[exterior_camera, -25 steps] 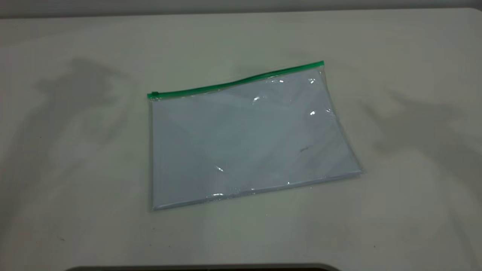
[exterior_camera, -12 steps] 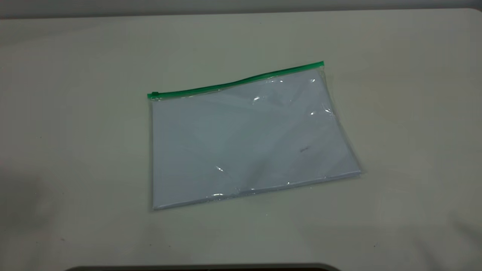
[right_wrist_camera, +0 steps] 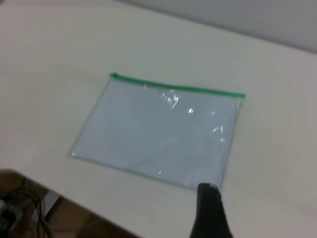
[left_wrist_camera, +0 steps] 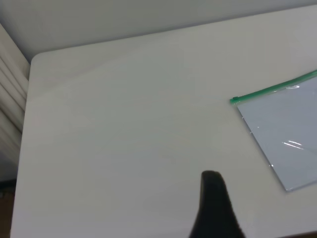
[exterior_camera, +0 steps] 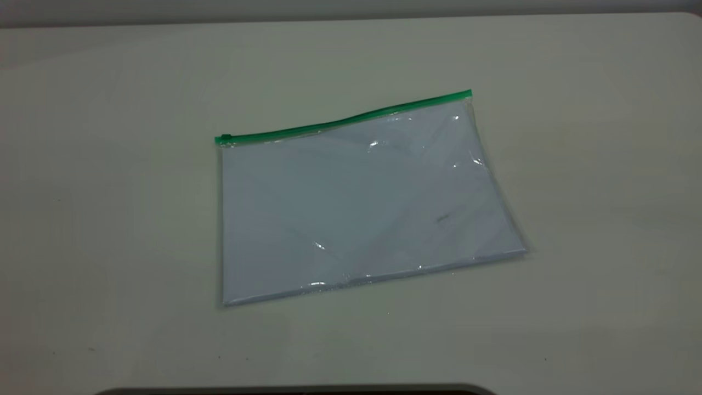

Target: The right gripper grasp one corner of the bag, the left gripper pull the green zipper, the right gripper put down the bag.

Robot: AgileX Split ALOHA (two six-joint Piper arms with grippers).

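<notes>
The bag (exterior_camera: pixel 356 203) lies flat on the pale table (exterior_camera: pixel 109 219), a clear pouch with bluish-white sheets inside. The green zipper (exterior_camera: pixel 343 118) runs along its far long edge, with the slider tab (exterior_camera: pixel 224 138) at the left end. Neither gripper shows in the exterior view. In the left wrist view the left gripper (left_wrist_camera: pixel 213 198) hangs above bare table, well apart from the bag (left_wrist_camera: pixel 287 134) and the slider tab (left_wrist_camera: pixel 234 100). In the right wrist view the right gripper (right_wrist_camera: pixel 208 203) is above the table just off one corner of the bag (right_wrist_camera: pixel 158 134), opposite the zipper (right_wrist_camera: pixel 178 88).
A dark curved rim (exterior_camera: pixel 296 390) runs along the bottom of the exterior view. The right wrist view shows the table's edge with floor and cables (right_wrist_camera: pixel 15 203) beyond it. The left wrist view shows a rounded table corner (left_wrist_camera: pixel 37 57) by a wall.
The arm shadows that lay on the table at the left and right a second ago are gone. The bag has not moved.
</notes>
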